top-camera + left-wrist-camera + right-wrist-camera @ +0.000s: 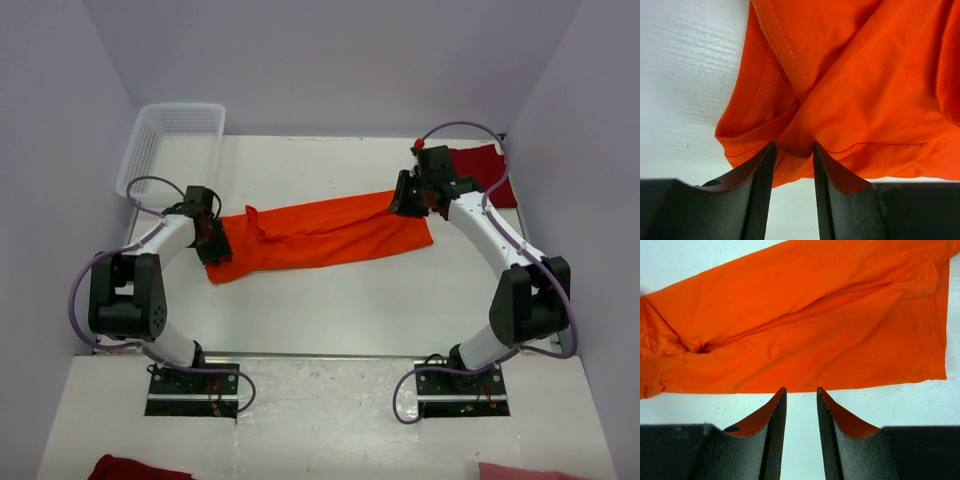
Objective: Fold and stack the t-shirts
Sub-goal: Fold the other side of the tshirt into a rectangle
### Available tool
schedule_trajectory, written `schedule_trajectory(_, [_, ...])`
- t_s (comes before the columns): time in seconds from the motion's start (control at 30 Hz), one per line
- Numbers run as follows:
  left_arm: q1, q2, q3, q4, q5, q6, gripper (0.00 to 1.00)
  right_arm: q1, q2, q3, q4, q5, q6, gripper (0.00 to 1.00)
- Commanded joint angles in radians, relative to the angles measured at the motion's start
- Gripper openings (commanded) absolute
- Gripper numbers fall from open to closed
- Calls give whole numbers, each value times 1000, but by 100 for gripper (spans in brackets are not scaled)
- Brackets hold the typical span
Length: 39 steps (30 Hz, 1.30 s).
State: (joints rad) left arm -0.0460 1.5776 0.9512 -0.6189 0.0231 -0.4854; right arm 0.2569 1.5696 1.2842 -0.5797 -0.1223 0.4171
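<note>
T-shirts are found in two places: the orange t-shirt (325, 235) is stretched as a long folded band across the middle of the bench (330, 320), and the dark red t-shirt (480, 165) lies flat at the far right corner. A rumpled fold at the band's left end is straddled by the left fingers (757, 200); it is not yet clenched. The right fingers (772, 440) are parted and empty, just short of the cloth near its right end. If only the top layer is pinched, the fold could be dragged open and the band skewed.
</note>
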Motion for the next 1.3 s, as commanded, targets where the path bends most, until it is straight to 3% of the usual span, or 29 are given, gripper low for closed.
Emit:
schedule_trajectory(0.0, [12,4,-6,27,18,25,36,-2,-31,0,26,21,-14,32])
schedule_trajectory(0.1, [18,7,-9,25,15,31,26,-2,-28,-3,30,18,-8,32])
schedule_trajectory(0.2, [20,5,-2,15,-17,34,0,-1,-22,-11,38,4,-1,32])
schedule_trajectory(0.53, [20,-27,86,-10,-86,50,0,15,16,-6,47,-22,0,32])
schedule_trajectory(0.7, [20,-34,98,-22,-75,56,0,61,88,53,49,-118,-55,32])
schedule_trajectory(0.8, [20,-27,90,-18,-78,57,1,111,185,159,34,-209,-81,33])
schedule_trajectory(1.03, [20,37,106,1,-137,56,6,211,499,640,-149,-206,-103,39])
schedule_trajectory(1.27, [20,114,195,11,-118,41,8,260,759,932,-284,-240,-129,41])
